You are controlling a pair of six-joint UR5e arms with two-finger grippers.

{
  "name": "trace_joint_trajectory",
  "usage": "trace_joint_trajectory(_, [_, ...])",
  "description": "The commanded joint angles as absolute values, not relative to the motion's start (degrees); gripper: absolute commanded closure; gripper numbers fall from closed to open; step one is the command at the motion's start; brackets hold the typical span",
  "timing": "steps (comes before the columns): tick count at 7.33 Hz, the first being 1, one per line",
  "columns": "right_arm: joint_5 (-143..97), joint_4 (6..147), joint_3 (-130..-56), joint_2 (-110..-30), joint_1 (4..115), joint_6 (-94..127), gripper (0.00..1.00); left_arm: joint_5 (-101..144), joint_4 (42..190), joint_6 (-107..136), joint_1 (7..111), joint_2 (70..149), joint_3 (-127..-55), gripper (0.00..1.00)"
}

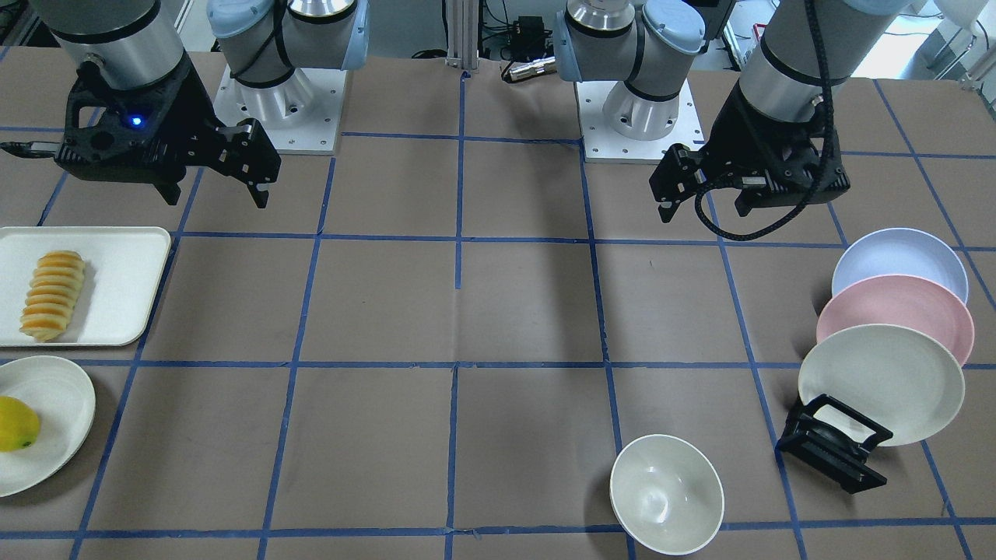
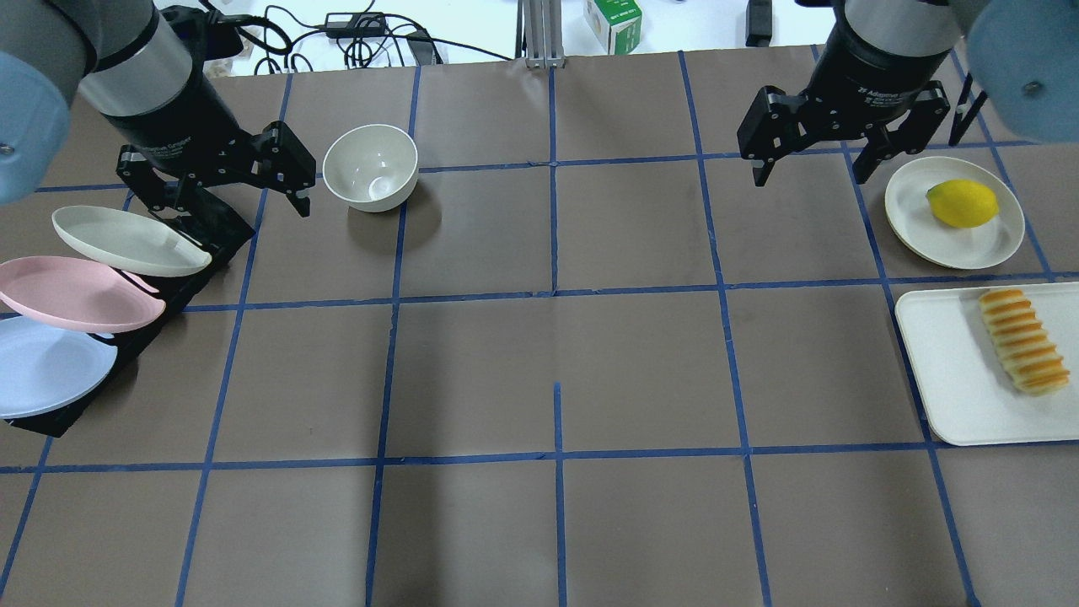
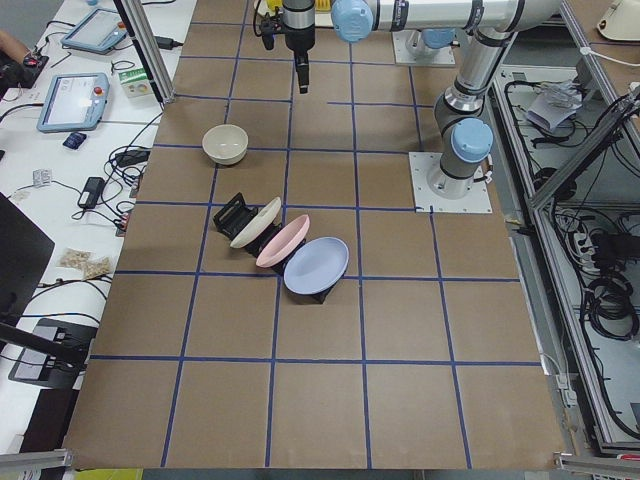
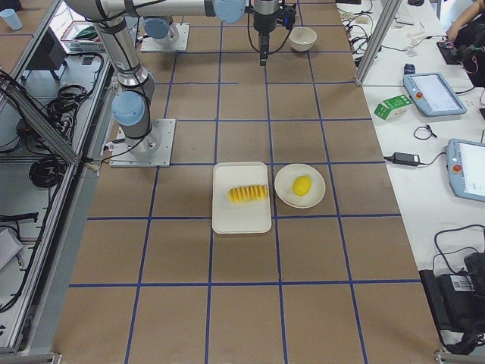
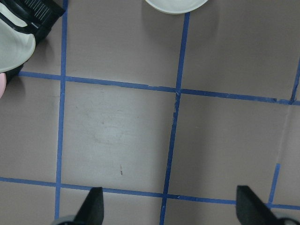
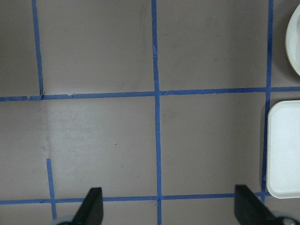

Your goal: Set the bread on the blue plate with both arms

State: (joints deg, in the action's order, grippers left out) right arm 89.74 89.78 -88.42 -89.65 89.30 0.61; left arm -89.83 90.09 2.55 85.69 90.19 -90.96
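1. Your left gripper [image 2: 229,201] hangs empty over the table, jaws spread wide.
2. Your right gripper [image 2: 811,173] hovers likewise, fingers wide apart, holding nothing.
3. Seen from overhead, the bread [image 2: 1022,341] lies on a white tray [image 2: 936,379] at 3 o'clock.
4. The blue plate [image 2: 42,367] leans in the black rack [image 2: 206,229] at 9 o'clock, beside the pink plate [image 2: 76,295].

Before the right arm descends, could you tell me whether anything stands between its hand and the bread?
Nothing visible does. The open right hand hangs over bare table; the bread lies on a white tray beside the lemon plate.
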Motion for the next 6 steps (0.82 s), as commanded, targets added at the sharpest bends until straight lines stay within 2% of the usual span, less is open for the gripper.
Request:
trace_joint_trajectory(1, [89.7, 89.7, -88.4, -89.7, 89.3, 0.6, 0.0, -90.0, 90.1, 2.5, 85.7, 89.8, -91.7, 0.0])
trace_joint_trajectory(4, [90.8, 90.1, -89.8, -90.0, 86.5, -6.4, 0.0, -90.1, 90.1, 2.5, 85.6, 89.6, -92.3, 0.0])
trace_joint_trajectory(6, [92.7, 90.5, -94.4, -90.2, 75.9, -13.0, 0.0, -90.3, 90.1, 2.5, 85.3, 89.6, -92.4, 0.0])
